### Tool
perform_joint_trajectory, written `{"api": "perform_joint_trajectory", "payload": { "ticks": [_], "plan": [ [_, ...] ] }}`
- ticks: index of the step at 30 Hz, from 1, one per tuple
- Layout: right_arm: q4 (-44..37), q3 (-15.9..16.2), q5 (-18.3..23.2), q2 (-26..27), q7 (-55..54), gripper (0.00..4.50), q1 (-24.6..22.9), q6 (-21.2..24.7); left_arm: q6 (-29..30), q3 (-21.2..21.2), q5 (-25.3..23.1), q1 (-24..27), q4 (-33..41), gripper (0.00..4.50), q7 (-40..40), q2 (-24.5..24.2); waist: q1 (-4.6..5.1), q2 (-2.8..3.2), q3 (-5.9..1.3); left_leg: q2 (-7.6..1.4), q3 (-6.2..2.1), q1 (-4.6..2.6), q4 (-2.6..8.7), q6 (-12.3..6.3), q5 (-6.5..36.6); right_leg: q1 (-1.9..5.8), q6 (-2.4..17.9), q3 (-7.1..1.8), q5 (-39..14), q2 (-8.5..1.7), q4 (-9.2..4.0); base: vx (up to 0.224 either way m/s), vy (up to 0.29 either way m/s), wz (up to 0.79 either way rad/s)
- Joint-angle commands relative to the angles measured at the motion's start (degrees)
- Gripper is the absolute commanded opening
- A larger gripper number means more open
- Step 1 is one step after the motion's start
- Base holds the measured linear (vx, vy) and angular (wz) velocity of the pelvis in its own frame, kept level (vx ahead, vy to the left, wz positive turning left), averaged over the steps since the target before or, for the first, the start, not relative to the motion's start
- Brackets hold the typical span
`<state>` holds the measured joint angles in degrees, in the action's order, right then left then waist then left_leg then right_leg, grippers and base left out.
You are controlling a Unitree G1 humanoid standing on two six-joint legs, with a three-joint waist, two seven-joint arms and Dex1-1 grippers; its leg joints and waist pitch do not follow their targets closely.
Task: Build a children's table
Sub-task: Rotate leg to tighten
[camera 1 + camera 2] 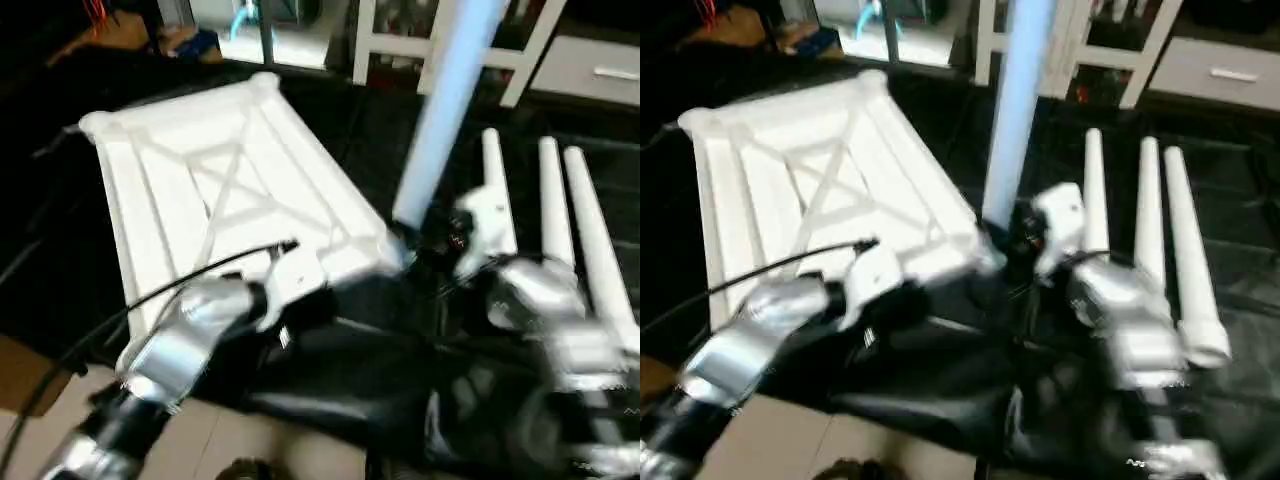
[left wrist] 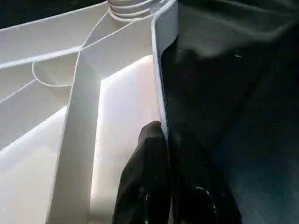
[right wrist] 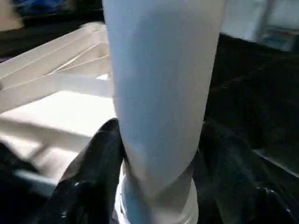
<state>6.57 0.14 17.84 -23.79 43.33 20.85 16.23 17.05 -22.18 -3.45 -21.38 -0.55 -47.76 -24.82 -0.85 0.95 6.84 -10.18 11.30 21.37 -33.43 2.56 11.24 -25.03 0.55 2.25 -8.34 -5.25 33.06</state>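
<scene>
Left wrist view: left gripper pinches tabletop rim; right wrist view: right gripper straddles upright leg.

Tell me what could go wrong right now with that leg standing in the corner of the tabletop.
The upright leg may not be fully seated in its corner socket; if the right gripper, whose fingers flank its base, pulls away, it could tip. The left gripper pinches only the thin rim of the tabletop, so it could slip and let the top shift. Three spare legs lie close beside the right arm and could be knocked.

Head pair looking down over forearms, wrist cameras close along each hand, all sharing the tabletop
</scene>
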Motion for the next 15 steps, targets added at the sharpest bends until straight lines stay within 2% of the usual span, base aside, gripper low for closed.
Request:
{"api": "perform_joint_trajectory", "payload": {
  "ticks": [1, 2, 3, 4, 6, 8, 9, 11, 13, 15],
  "plan": [
    [-1.28, -0.14, -0.28, -5.01, 5.75, 2.89, -1.35, 1.66, -0.92, -2.0, 1.64, 2.76, 0.6, 0.0, -5.77, -1.97, -0.41, -0.3, -4.21, -2.39, -0.89, -0.66, 3.56, -7.59, 3.94, 3.45, 15.72, -1.81, -2.01, -2.04, -1.95, 0.071, 0.009, 0.01],
    [-1.68, -0.07, -0.23, -6.1, 7.0, 2.97, -1.62, 1.76, -0.84, -1.78, 1.99, 2.95, 0.83, 0.0, -6.24, -2.32, -0.8, -0.34, -4.16, -2.36, -0.7, -0.82, 3.24, -9.4, 1.18, 3.41, 16.95, -1.9, 2.39, -1.94, -1.55, 0.071, 0.009, 0.01],
    [-1.68, -0.07, -0.23, -6.1, 7.0, 2.97, -1.62, 1.76, -0.84, -1.78, 1.99, 2.95, 0.83, 0.0, -6.24, -2.32, -1.12, -0.3, -4.19, -2.37, -0.62, -0.78, 3.05, -10.83, -0.59, 3.43, 17.81, -1.89, 4.18, -2.09, -1.3, 0.057, 0.005, 0.02],
    [-2.0, 0.14, -0.05, -7.26, 8.6, 2.97, -1.83, 1.29, -1.18, -1.74, 2.3, 3.08, 0.79, 0.0, -6.65, -2.8, -1.19, -0.31, -4.16, -2.36, -0.51, -0.85, 2.96, -11.26, -0.92, 3.3, 18.11, -1.92, 4.32, -2.1, -1.3, 0.0, 0.0, 0.0],
    [-1.97, 0.19, 0.16, -8.05, 10.01, 2.97, -1.84, 1.02, -1.89, -1.66, 2.48, 3.11, 0.46, 0.0, -7.17, -3.13, -1.38, -0.49, -4.23, -2.41, -0.6, -0.69, 2.95, -11.67, -0.8, 3.67, 18.41, -1.9, 2.82, -2.35, -1.31, 0.0, 0.0, 0.0],
    [-1.79, 0.22, 0.84, -8.47, 11.31, 2.97, -1.76, 1.06, -2.44, -1.64, 2.52, 3.04, 0.03, 0.0, -7.38, -3.25, -1.48, -0.47, -3.93, -2.63, -0.63, -0.86, 3.21, -10.85, 2.0, 3.52, 17.86, -1.85, -2.32, -2.36, -1.81, 0.0, 0.0, 0.0],
    [-1.57, 0.49, 1.96, -8.8, 12.85, 2.72, -1.75, 1.55, -2.89, -1.69, 2.6, 2.96, -0.3, 0.0, -7.63, -3.3, -1.49, -0.44, -3.8, -2.72, -0.66, -0.91, 3.38, -10.01, 3.51, 3.47, 17.45, -1.88, -4.8, -2.42, -2.06, 0.0, 0.0, 0.0],
    [-1.34, 1.07, 2.79, -8.79, 13.73, 2.65, -1.81, 2.27, -2.78, -1.77, 2.87, 2.97, -0.02, 0.0, -7.8, -3.26, -1.47, -0.59, -3.6, -2.76, -0.65, -1.03, 3.58, -8.65, 5.7, 3.35, 16.79, -1.96, -7.88, -2.41, -2.39, 0.0, 0.0, 0.0],
    [-1.38, 1.16, 3.15, -8.63, 13.85, 2.65, -1.87, 2.57, -2.75, -1.79, 2.94, 3.03, 0.12, 0.0, -7.8, -3.26, -1.42, -0.58, -3.49, -2.78, -0.75, -0.94, 3.76, -7.34, 7.39, 3.38, 15.93, -1.99, -10.27, -2.47, -2.59, 0.0, 0.0, 0.0],
    [-1.6, 1.07, 3.42, -8.42, 14.12, 2.33, -1.94, 2.97, -2.73, -1.77, 3.04, 3.21, 0.42, 0.0, -7.92, -3.39, -1.32, -0.59, -3.59, -2.71, -0.77, -0.99, 3.78, -6.53, 7.51, 3.33, 15.44, -2.06, -10.15, -2.4, -2.58, 0.0, 0.0, 0.0]
  ]
}}
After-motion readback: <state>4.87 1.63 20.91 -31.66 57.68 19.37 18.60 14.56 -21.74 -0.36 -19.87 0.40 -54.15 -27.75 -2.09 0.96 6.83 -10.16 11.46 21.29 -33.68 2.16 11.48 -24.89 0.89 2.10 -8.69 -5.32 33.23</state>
